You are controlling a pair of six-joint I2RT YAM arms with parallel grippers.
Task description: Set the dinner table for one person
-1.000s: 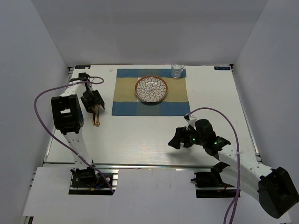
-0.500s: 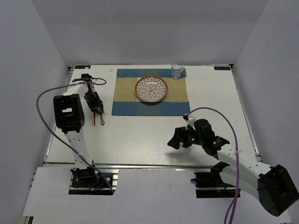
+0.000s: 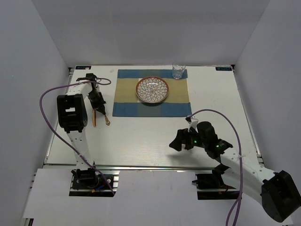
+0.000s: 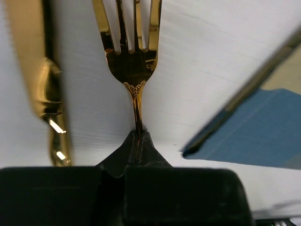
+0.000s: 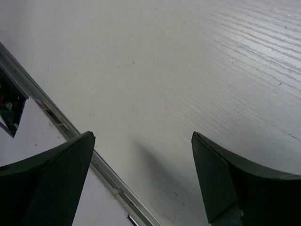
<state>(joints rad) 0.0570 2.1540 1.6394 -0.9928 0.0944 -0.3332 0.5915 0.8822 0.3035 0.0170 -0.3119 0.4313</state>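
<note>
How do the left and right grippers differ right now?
The left gripper is shut on the handle of a gold fork; the right gripper is open and empty. The left sits beside the placemat; the right hangs over bare dinner table near its front rail. Both have black fingers.

The fork (image 4: 134,61) and the second utensil (image 4: 44,80) to its left are mirror-glossy, gold-coloured metal. The dinner table (image 5: 197,61) is smooth and white, with faint wood grain and a soft sheen, edged by a metal rail (image 5: 66,126). The placemat (image 4: 268,132) is matt woven cloth. The left gripper (image 4: 137,141) looks like matt black plastic
</note>
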